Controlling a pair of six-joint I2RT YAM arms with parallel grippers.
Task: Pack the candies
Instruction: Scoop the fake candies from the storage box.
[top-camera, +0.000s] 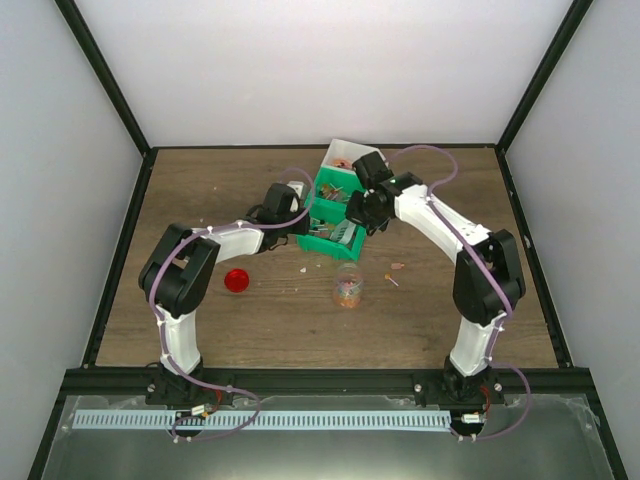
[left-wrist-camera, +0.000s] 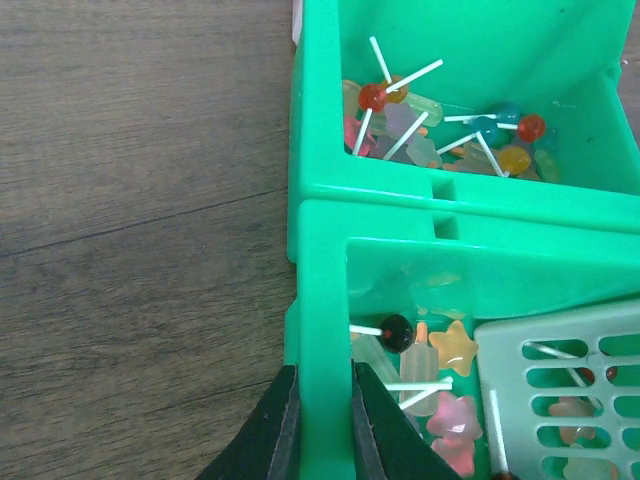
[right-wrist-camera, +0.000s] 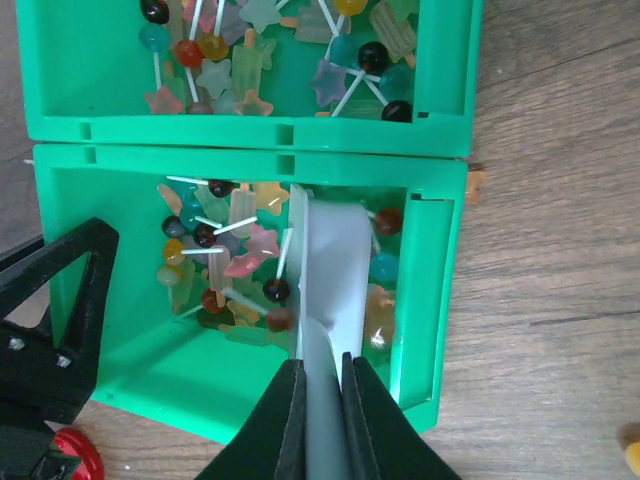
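Candies (right-wrist-camera: 230, 250) mostly sit in the green bins (right-wrist-camera: 130, 370), far centre of the table (top-camera: 200, 200). They lie jumbled, sticks pointing every way, no common long axis. Jar (top-camera: 347, 285) just near of the bins looks only part filled. Lid (top-camera: 236, 280) is off, to its left; a few strays (top-camera: 398, 267) lie to its right. Early-to-mid, I judge: more scooping, then lidding. My left claw (left-wrist-camera: 323, 375) pinches the near bin's left wall. My right claw (right-wrist-camera: 318, 368) is clamped on the scoop (right-wrist-camera: 330, 250) handle, head down in the near bin.
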